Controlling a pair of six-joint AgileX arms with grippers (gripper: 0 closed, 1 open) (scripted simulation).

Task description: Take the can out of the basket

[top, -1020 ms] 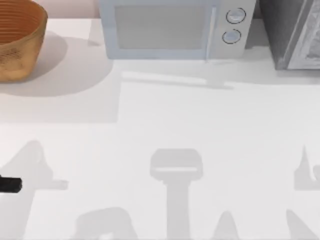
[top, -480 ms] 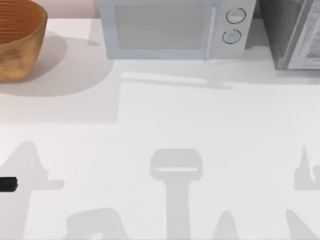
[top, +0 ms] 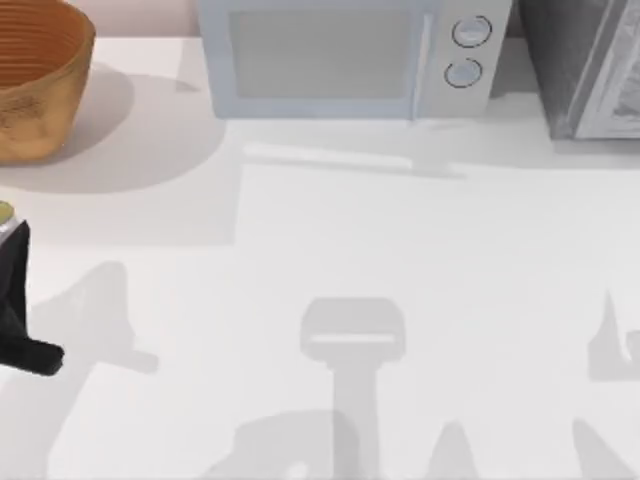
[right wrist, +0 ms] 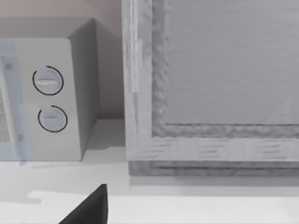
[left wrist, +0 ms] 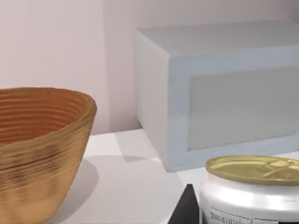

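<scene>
left gripper (top: 8,240) at table's left edge, clamped on the can (left wrist: 254,189), outside and near the basket (top: 35,85). right gripper state: can't tell.

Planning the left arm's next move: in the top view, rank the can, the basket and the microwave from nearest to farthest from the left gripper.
1. The can: at the left gripper itself, at the table's left edge.
2. The basket: far left corner, beyond the can.
3. The microwave: back centre, farthest.
</scene>
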